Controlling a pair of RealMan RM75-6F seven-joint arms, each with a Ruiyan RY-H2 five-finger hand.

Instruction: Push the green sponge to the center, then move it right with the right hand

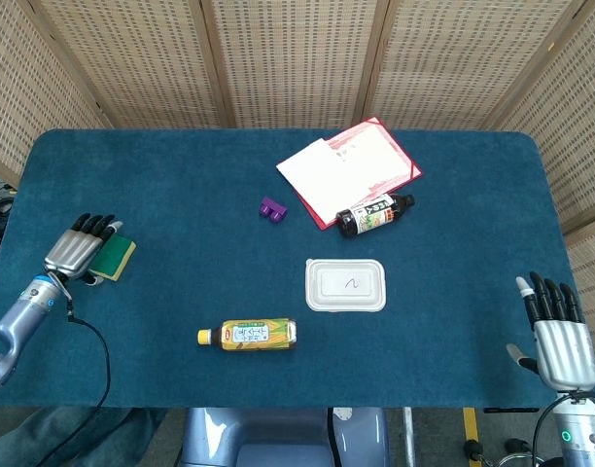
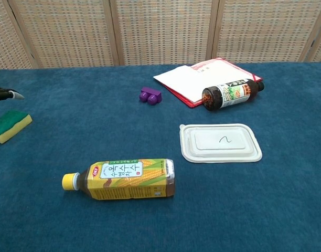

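From the head view I note the green sponge [image 1: 114, 256] lying flat near the left edge of the blue table [image 1: 181, 195], well left of the centre. My left hand [image 1: 77, 253] sits at the sponge's left side, its fingers [image 1: 95, 226] extended side by side past the sponge's far-left corner and overlapping that edge; I cannot tell whether they press on it or hang just above, and it holds nothing. My right hand [image 1: 560, 336] is at the near right corner of the table, empty, fingers straight, slightly apart and pointing away from me, well apart from every item. Also recorded: a corn tea bottle [image 1: 247, 334] on its side near the front edge with its yellow cap to the left, a white lidded container [image 1: 346, 284] just right of centre, a dark sauce bottle [image 1: 374, 214] lying tilted beyond it against a red folder [image 1: 400, 171] with white sheets on top, and a small purple block [image 1: 272, 208] left of the folder. From the chest view, the sponge [image 2: 10, 126] shows at the left border, green face up over a yellow layer, with only dark fingertips [image 2: 4, 94] entering the frame above and behind it, not visibly touching. The right hand is outside this view.
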